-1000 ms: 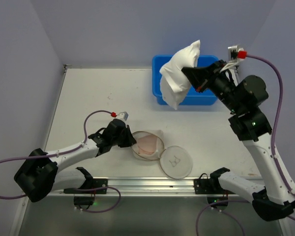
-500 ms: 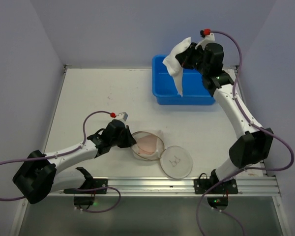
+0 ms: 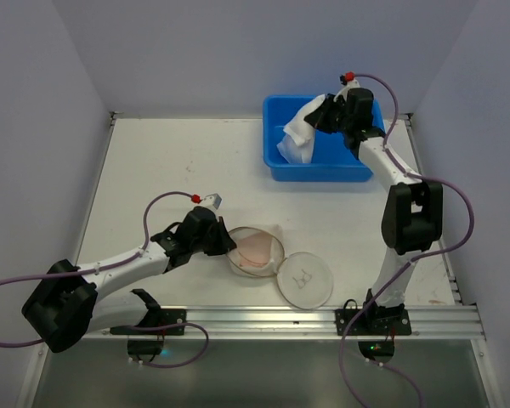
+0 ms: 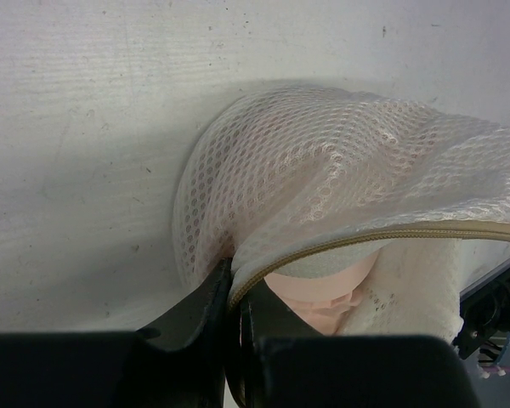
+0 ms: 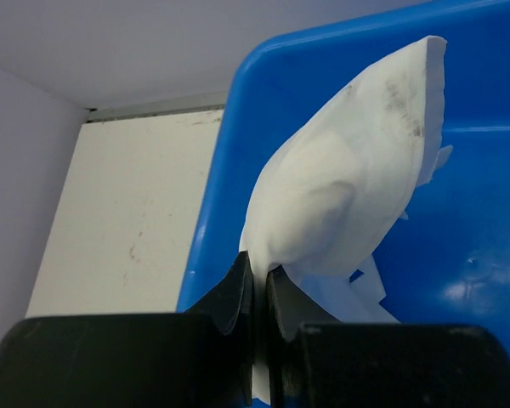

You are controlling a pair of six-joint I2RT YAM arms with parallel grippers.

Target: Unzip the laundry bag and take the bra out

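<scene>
The laundry bag (image 3: 255, 251) lies open on the table, white mesh with a tan zipper band (image 4: 365, 240). Its round top (image 3: 304, 279), with the bra outline, is flipped out to the right. Pale pink fabric (image 4: 331, 293) shows inside the bag. My left gripper (image 3: 228, 241) is shut on the bag's left rim, and the left wrist view (image 4: 236, 297) shows its fingers pinching the zipper edge. My right gripper (image 3: 321, 119) is shut on a white bra (image 3: 296, 140) that hangs into the blue tub (image 3: 323, 174). In the right wrist view the bra (image 5: 348, 187) rises from my right gripper (image 5: 259, 276).
The blue plastic tub (image 5: 484, 212) stands at the back right of the white table, near the back wall. Purple walls close in the left, back and right sides. A metal rail with the arm bases runs along the near edge.
My right arm has swung back and down with the bra, from high in front of the tub into the tub. The left gripper and the bag have not moved.
</scene>
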